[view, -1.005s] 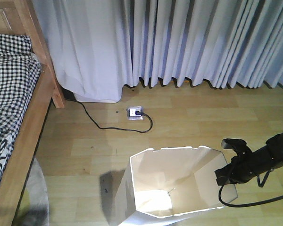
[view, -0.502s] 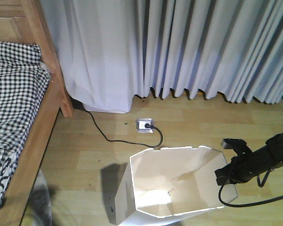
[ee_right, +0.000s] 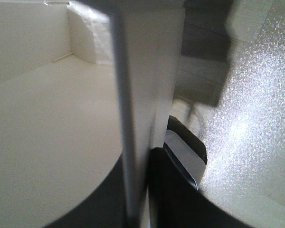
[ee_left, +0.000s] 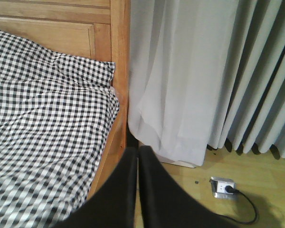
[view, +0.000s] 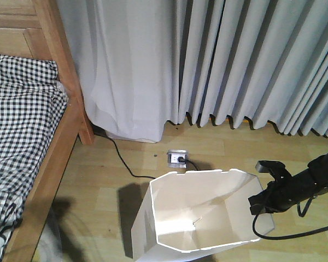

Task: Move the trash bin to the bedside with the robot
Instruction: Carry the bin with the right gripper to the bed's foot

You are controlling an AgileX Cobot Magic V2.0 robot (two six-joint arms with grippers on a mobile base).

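The white trash bin (view: 208,199) stands on the wooden floor at the lower middle of the front view, with its angular rim and cream inside facing up. My right gripper (view: 259,204) is shut on the bin's right rim. In the right wrist view the bin's wall (ee_right: 142,85) runs between the two black jaws of the right gripper (ee_right: 143,164). The bed (view: 27,131), with checked bedding and a light wooden post (view: 65,65), fills the left side. My left gripper (ee_left: 137,159) hangs shut and holds nothing, over the floor beside the bed frame (ee_left: 119,71).
Grey curtains (view: 235,60) hang along the back wall down to the floor. A floor socket (view: 177,158) with a black cable plugged in lies between the bin and the curtains. A black cable (view: 287,234) trails from my right arm.
The whole view has shifted: bed, curtains and floor socket now sit lower and further right in the frame and look closer. The bin and my right gripper keep their place in the view.
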